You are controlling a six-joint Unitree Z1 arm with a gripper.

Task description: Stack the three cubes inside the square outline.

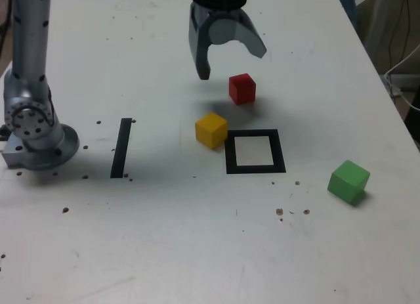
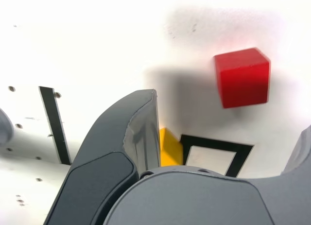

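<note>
Gripper [image 1: 233, 62] open wide, nothing between the fingers, poised above the table [image 1: 151, 232] near the red cube [image 1: 242, 89]. Yellow cube [image 1: 211, 130] sits at the left side of the square outline [image 1: 278, 152]; red cube lies beyond the outline, on its far side, and the green cube [image 1: 348, 181] to its right and nearer, all as the exterior view shows; none stacked.
</note>
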